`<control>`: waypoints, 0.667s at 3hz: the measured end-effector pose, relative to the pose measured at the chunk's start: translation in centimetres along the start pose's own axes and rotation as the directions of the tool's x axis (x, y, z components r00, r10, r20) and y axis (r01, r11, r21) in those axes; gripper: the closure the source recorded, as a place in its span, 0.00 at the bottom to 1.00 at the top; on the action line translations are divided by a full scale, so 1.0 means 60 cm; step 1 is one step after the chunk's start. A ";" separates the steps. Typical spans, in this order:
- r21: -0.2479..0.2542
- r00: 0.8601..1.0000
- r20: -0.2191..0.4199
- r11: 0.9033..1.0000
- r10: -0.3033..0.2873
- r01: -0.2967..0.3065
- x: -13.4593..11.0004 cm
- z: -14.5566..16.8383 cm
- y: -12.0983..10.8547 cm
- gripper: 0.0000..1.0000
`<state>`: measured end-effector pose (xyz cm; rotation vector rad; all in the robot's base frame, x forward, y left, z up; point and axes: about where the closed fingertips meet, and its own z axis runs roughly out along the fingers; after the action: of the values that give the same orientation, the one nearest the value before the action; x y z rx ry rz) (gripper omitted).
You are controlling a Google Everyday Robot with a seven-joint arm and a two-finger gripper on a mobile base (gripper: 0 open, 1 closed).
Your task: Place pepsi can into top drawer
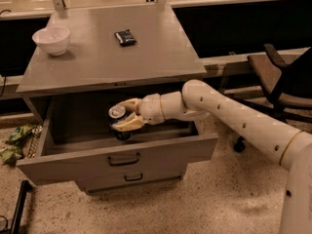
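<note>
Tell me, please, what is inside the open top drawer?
Inside the top drawer: the pepsi can, held in the gripper, which reaches in from the right. The front panel hides the floor nearest it.

floor point(209, 206): speckled terrazzo | furniture: grey cabinet point(97, 57), dark office chair point(275, 79) at right | light: dim, warm

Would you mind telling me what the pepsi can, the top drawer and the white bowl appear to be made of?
The pepsi can, held by the gripper inside the top drawer, looks like thin metal: shiny silvery lid, dark body. That drawer seems to be wood or laminate board: flat matte grey panels. The white bowl is probably glazed ceramic, possibly plastic: smooth, faintly glossy.
</note>
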<state>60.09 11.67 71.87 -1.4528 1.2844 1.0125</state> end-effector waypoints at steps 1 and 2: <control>0.015 1.000 0.010 1.000 -0.006 0.006 0.010 0.014 -0.002 0.76; 0.048 1.000 0.008 0.999 -0.008 0.008 0.021 0.023 -0.002 0.53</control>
<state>60.37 12.73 70.35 -1.4156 1.2877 0.9751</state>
